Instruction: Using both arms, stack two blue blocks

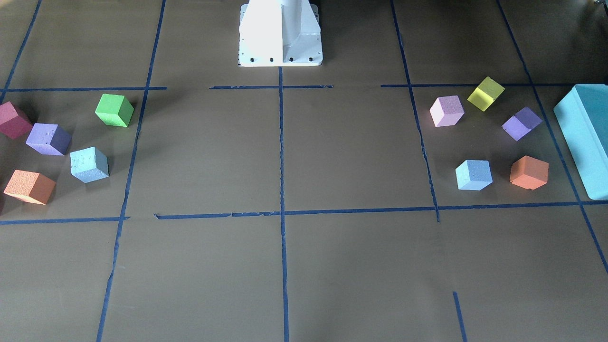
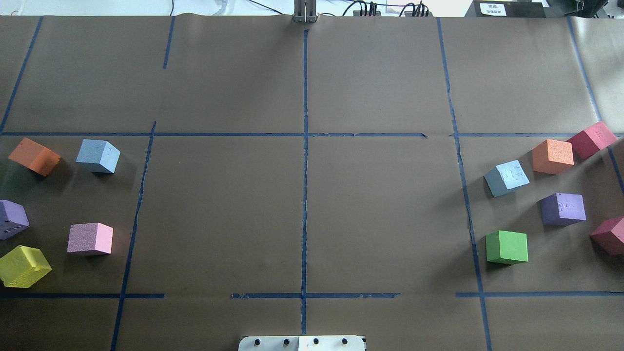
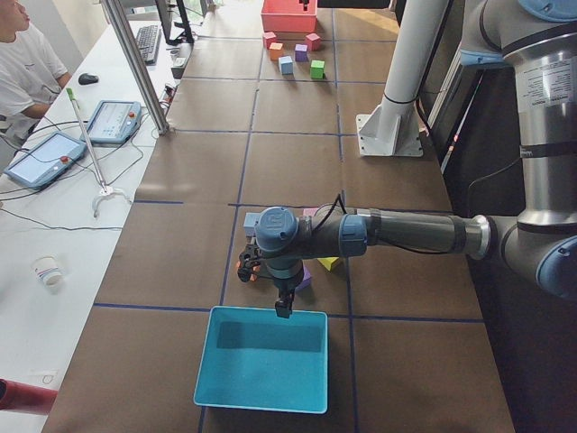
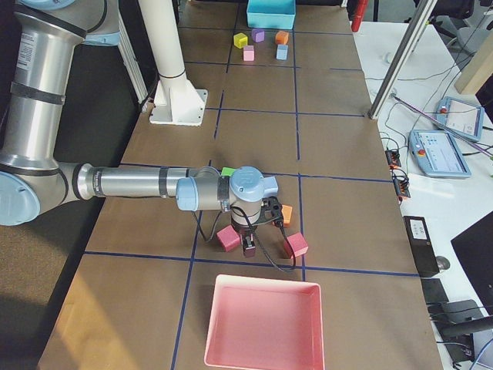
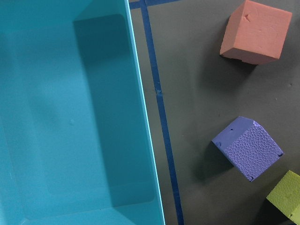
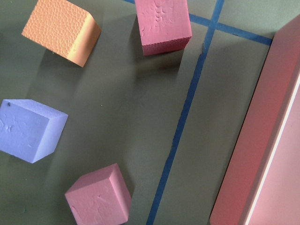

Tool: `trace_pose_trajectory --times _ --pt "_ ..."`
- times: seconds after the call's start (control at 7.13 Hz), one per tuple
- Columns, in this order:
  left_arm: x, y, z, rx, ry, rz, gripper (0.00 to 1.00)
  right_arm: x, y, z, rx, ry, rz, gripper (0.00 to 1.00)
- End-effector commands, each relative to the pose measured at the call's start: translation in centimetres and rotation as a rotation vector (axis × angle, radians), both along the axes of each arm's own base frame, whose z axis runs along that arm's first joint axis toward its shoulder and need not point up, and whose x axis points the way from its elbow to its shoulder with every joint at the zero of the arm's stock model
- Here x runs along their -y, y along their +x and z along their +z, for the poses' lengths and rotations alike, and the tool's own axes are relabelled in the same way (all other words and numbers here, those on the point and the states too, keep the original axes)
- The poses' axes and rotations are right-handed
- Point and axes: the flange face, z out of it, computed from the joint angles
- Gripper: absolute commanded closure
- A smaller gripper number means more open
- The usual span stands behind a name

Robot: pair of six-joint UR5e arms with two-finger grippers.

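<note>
Robotics lab, tape-gridded table (image 2: 219, 219), teach pendants (image 4: 437, 150)

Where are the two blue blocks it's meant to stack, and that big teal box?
deeper blue block (image 2: 97, 153): overhead view, on its top face.
paler blue block (image 2: 511, 175): overhead view, on its top face.
teal box (image 3: 261, 370): left side view, on its bare inner floor.

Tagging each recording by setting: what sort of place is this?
Most likely a robotics lab workstation: a paper-covered table marked into cells with blue tape, the left arm reaching over it, and a side bench with teach pendants and a seated operator.
</note>
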Motion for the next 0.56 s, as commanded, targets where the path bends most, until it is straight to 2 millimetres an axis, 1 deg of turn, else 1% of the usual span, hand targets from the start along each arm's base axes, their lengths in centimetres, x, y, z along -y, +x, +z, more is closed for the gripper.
trace_pose_trajectory --times 0.0,0.14,0.28,0.42 --pt "0.0 0.0 -0.2 0.000 0.005 0.001 0.00 1.1 -1.4 -1.4 0.013 0.033 -0.030 0.00" --pt "0.0 0.0 -0.1 -0.002 0.003 0.000 0.00 2.6 -3.7 -3.0 0.050 0.060 -0.075 0.00" --pt "-0.1 0.0 -0.1 0.000 0.002 0.001 0.00 6.0 -5.6 -7.0 0.105 0.092 -0.062 0.00" --pt "0.0 0.0 -0.1 -0.002 0.003 0.000 0.00 8.5 -10.0 -10.1 0.115 0.028 -0.022 0.01"
